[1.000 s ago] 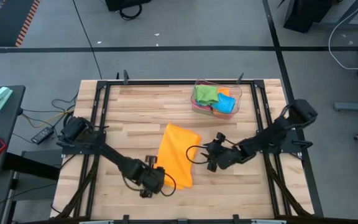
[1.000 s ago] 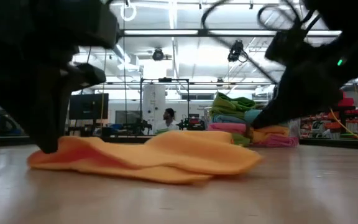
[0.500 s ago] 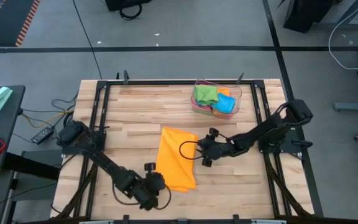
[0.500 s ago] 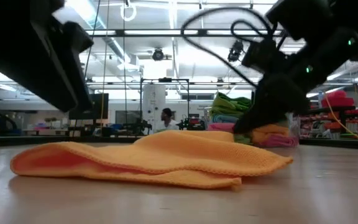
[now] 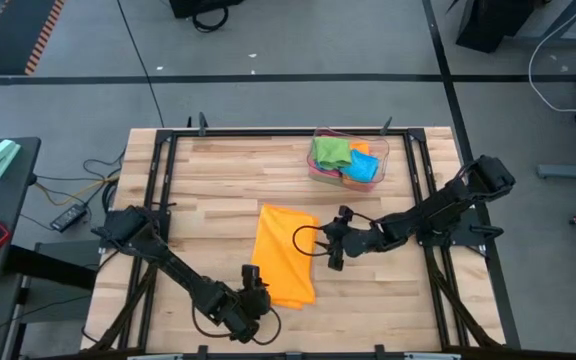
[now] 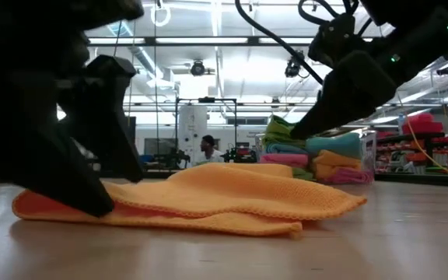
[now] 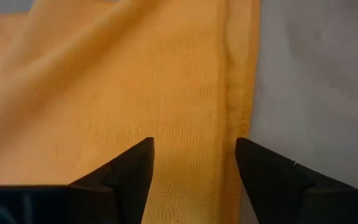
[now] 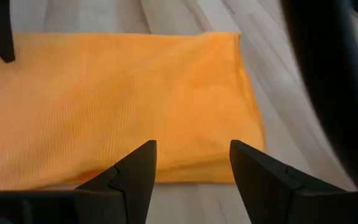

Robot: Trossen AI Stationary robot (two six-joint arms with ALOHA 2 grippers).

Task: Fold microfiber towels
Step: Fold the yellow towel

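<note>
At mid-table your orange towel point(image 5: 286, 252) lies folded, long axis running near to far. Your left end effector point(image 5: 255, 297) stands open and empty at its near-left corner; your right end effector point(image 5: 330, 246), open and empty, waits just off its right edge.

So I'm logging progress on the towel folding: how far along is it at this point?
Done: the orange towel lies folded over on the table, narrower than a spread square. In hand: nothing is gripped; the left gripper is open over the towel's near edge, the right gripper open beside its right edge. Left: probably another fold, then the green, blue and pink towels in the clear tray.
</note>
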